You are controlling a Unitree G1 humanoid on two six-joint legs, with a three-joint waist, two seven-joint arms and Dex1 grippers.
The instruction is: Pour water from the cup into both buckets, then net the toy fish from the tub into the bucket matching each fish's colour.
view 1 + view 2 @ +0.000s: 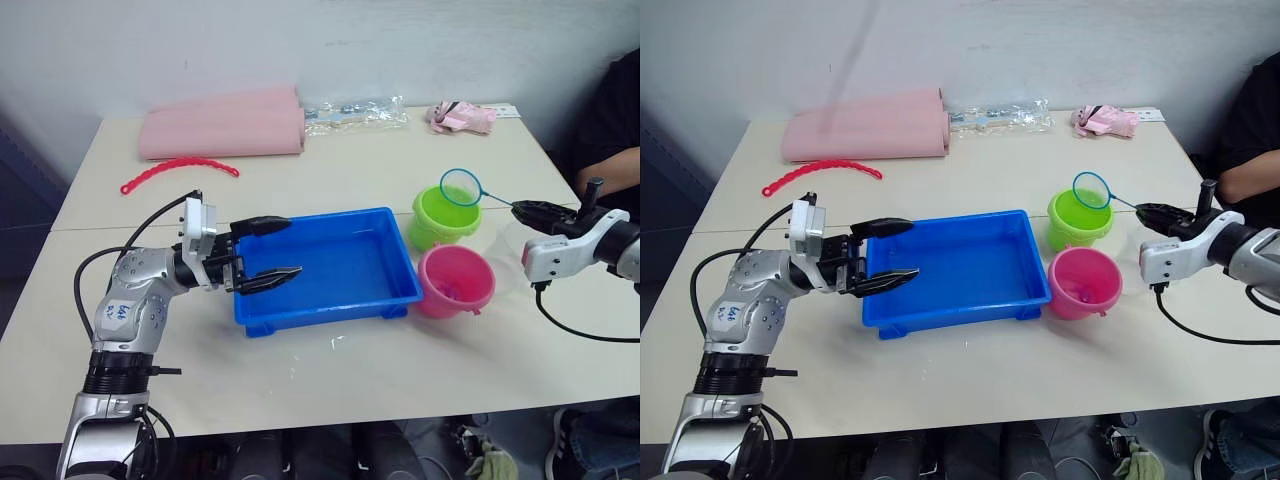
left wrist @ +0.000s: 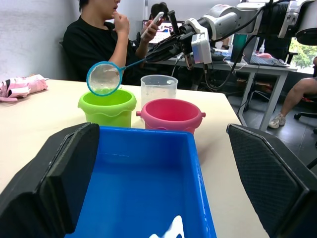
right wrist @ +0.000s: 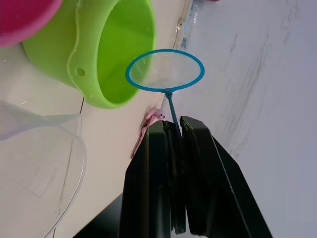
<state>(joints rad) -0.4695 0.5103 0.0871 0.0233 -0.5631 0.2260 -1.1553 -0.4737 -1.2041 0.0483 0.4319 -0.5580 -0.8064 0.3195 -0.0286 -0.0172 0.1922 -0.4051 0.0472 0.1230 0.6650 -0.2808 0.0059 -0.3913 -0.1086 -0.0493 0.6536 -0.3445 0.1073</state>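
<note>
Net (image 1: 461,187) over rear bucket (image 1: 443,219)

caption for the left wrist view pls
Right gripper holds the net above the green bucket.

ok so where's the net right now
The net is held up by the right pincer, its hoop over the far edge of the green bucket, on the robot's right, with the pink bucket just nearer and the tub to the left.

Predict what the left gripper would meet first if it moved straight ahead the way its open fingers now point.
Probably the net or the right arm: the left gripper points level over the blue tub, towards them, though depth is uncertain.
</note>
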